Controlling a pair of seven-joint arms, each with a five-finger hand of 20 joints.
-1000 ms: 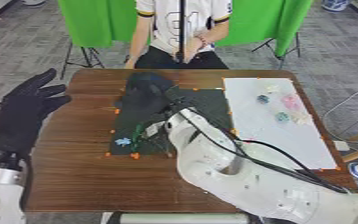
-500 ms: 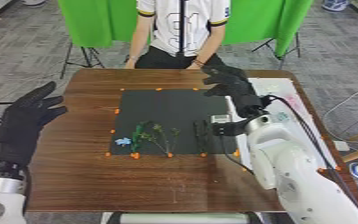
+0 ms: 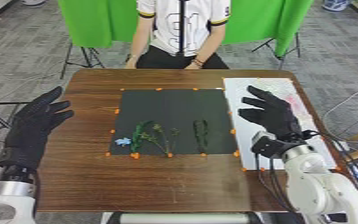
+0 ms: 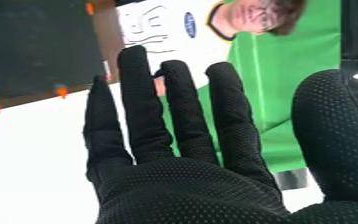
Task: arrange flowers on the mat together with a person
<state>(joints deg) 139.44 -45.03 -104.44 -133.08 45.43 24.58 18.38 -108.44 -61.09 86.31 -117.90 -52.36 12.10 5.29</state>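
Partly hidden behind my black-gloved right hand [image 3: 276, 119], fingers released like my left hand's [image 3: 35, 120]: white rectangular sheet [image 3: 243, 85]; pale-pink flower [image 3: 294, 100] indistinct.

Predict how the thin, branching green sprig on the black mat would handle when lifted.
The thin, branching green sprig would probably feel light, given its slender stems. Its splayed side shoots might flex or snag.

The right hand [image 3: 278, 119] shows mid-frame, fingers [image 4: 190, 115] straight; a dark mat [image 4: 33, 45] occupies one corner, near a white sheet [image 4: 33, 165].
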